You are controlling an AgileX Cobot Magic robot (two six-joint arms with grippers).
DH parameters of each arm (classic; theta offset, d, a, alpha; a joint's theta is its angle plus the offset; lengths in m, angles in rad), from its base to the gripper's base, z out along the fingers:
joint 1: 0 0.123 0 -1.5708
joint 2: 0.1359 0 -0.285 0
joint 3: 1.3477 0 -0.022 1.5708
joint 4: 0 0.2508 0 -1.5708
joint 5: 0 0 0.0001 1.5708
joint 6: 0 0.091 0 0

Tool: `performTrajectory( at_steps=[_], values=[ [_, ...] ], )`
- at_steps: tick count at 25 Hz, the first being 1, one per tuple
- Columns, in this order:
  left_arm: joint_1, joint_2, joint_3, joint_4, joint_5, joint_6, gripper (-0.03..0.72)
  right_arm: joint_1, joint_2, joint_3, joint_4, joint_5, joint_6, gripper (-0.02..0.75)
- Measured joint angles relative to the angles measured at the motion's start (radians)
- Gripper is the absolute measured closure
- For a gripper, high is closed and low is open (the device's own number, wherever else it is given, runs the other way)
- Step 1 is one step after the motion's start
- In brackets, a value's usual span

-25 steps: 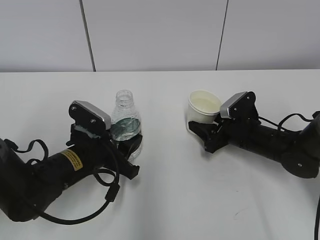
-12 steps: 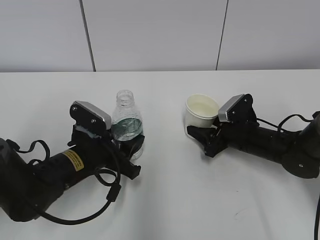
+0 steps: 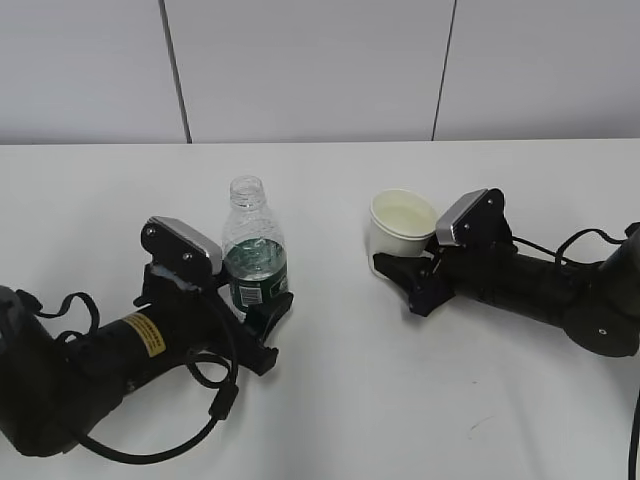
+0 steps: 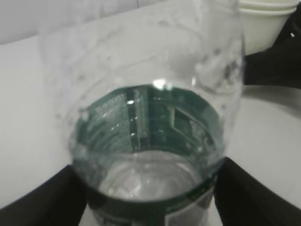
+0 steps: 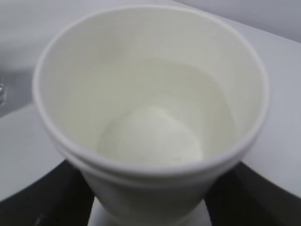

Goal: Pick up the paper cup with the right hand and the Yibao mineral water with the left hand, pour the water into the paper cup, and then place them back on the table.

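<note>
The Yibao mineral water bottle stands upright on the white table, uncapped, with water low in it. My left gripper is open, with a finger on each side of the bottle's base. The bottle fills the left wrist view, with the black fingers at the bottom corners. The paper cup stands on the table at centre right with clear water in it. My right gripper is shut on the cup's lower wall, its fingers against both sides.
A grey panelled wall runs behind the table's far edge. Black cables loop beside the left arm and over the right arm. Bare tabletop lies between the two arms.
The bottle has stayed upright and its label shows more. The left wrist has dropped back and lower around it. The cup moved slightly left and down, then stayed still.
</note>
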Motion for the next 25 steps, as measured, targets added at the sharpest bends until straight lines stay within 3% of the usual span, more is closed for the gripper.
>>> performTrajectory(
  at_steps=[12, 19, 25],
  values=[
    [0.000, -0.098, 0.126, -0.103, 0.005, 0.000, 0.186, 0.000, 0.000, 0.000, -0.019, 0.021, 0.000, 0.262],
    [0.000, -0.116, 0.190, -0.118, 0.006, 0.000, 0.186, 0.000, 0.000, 0.000, -0.019, 0.033, 0.022, 0.104],
    [0.000, -0.156, 0.226, -0.174, 0.004, 0.000, 0.186, 0.000, -0.002, 0.000, -0.024, 0.072, 0.054, 0.083]
  ],
)
